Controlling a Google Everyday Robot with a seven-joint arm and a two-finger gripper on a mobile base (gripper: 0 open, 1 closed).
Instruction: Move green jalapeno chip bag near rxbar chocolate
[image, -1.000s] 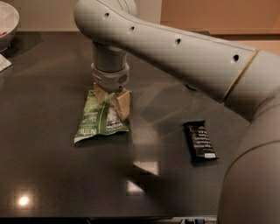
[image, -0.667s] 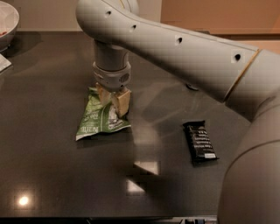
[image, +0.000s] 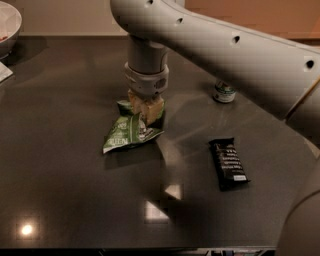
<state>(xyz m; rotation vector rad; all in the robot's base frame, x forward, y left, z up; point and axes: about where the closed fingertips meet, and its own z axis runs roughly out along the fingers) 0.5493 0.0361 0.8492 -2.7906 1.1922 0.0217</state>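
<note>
The green jalapeno chip bag (image: 131, 131) is a crumpled light-green bag left of the table's middle. My gripper (image: 145, 108) points straight down over the bag's upper right end and is shut on it. The bag hangs tilted from the fingers, its lower left corner close to the dark tabletop (image: 65, 175). The rxbar chocolate (image: 229, 163), a narrow black bar with white text, lies flat to the right of the bag, well apart from it. My arm stretches in from the upper right.
A green-and-white soda can (image: 223, 92) stands behind the bar, partly hidden by my arm. A white bowl (image: 7, 22) sits at the far left corner, with a white paper (image: 3, 73) at the left edge below it.
My gripper has moved to the right with the chip bag in it, toward the bar. The bar has not moved.
</note>
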